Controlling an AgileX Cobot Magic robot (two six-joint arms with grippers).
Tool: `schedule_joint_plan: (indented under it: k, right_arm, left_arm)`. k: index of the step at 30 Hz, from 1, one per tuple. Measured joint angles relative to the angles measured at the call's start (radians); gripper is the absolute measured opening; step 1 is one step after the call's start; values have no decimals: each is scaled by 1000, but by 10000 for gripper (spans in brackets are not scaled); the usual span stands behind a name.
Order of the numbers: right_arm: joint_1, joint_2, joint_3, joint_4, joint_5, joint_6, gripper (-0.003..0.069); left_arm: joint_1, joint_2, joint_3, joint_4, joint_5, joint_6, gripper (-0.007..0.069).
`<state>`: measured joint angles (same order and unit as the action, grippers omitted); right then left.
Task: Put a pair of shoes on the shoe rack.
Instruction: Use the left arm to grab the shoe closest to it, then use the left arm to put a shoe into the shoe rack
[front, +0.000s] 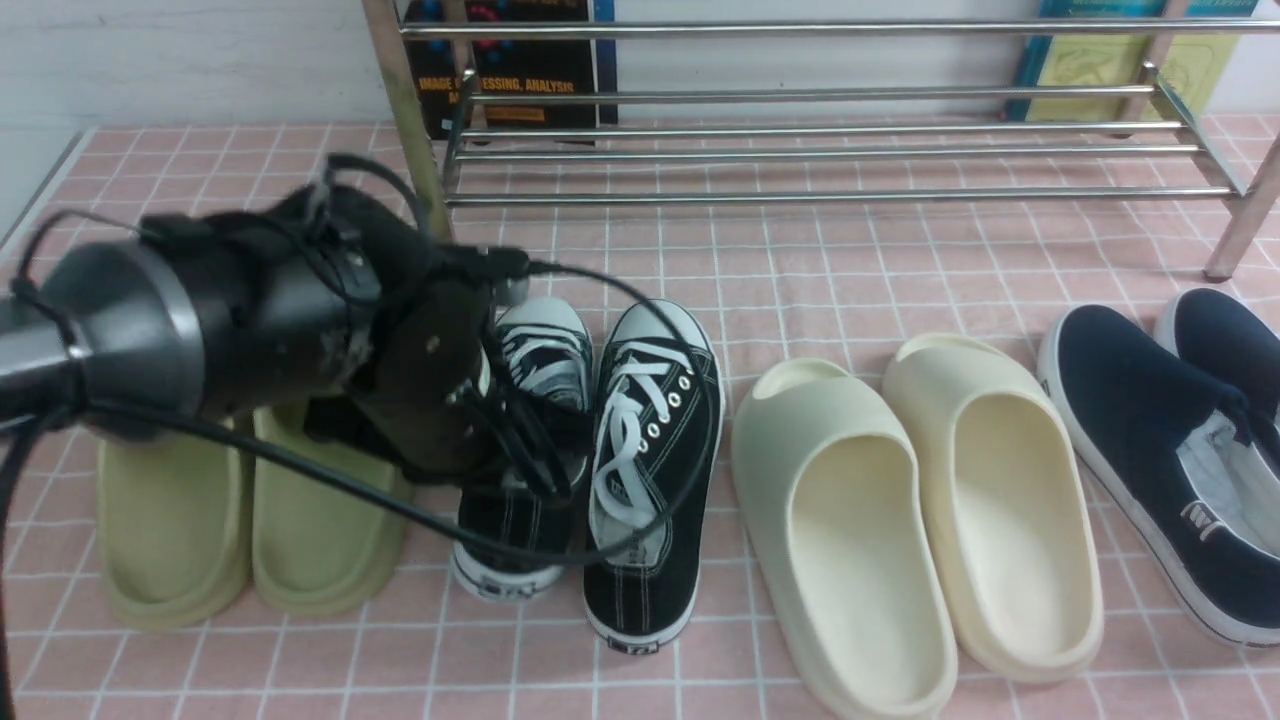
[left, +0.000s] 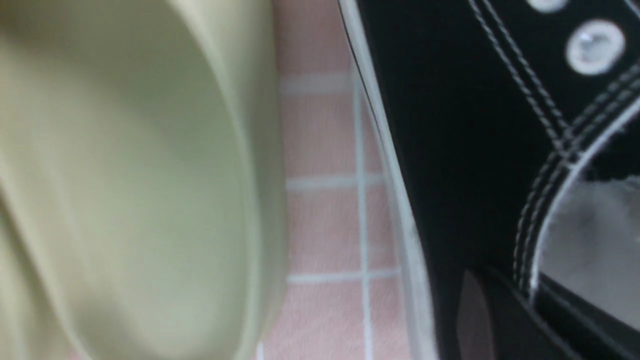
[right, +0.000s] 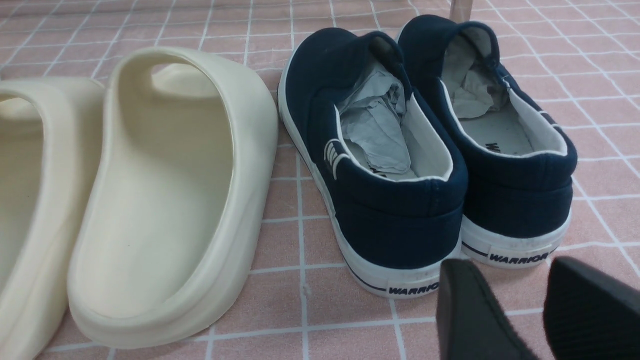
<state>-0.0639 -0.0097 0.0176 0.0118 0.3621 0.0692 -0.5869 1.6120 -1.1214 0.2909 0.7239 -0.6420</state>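
Two black canvas sneakers with white laces stand side by side on the pink tiled floor, the left sneaker (front: 515, 545) and the right sneaker (front: 650, 470). My left gripper (front: 490, 440) is down on the left sneaker. In the left wrist view its jaws (left: 525, 312) sit either side of the sneaker's (left: 450, 150) side wall at the collar and look shut on it. The silver shoe rack (front: 800, 195) stands at the back. My right gripper (right: 520, 310) is open and empty, just behind the heels of the navy slip-ons (right: 400, 200).
Green foam slides (front: 250, 520) lie left of the sneakers, close to my left arm. Cream slides (front: 920, 520) and navy slip-ons (front: 1160, 440) lie to the right. Books lean on the wall behind the rack. My arm's cables hang over the sneakers.
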Motion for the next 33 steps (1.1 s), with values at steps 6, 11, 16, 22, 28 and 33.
schedule_joint_plan:
  k: [6, 11, 16, 22, 28, 33]
  right_arm:
    - [0, 0, 0, 0, 0, 0, 243]
    - [0, 0, 0, 0, 0, 0, 243]
    - [0, 0, 0, 0, 0, 0, 243]
    - [0, 0, 0, 0, 0, 0, 243]
    - [0, 0, 0, 0, 0, 0, 243]
    - [0, 0, 0, 1, 0, 0, 243]
  left_arm:
    - [73, -29, -201, -57, 52, 88, 17]
    - [158, 18, -297, -187, 20, 190, 17]
    - [223, 91, -373, -272, -31, 263, 19]
    - [273, 195, -430, -282, -173, 264, 22]
    - [286, 305, -467, -291, -377, 264, 22]
    - [286, 381, -479, -316, -511, 264, 24]
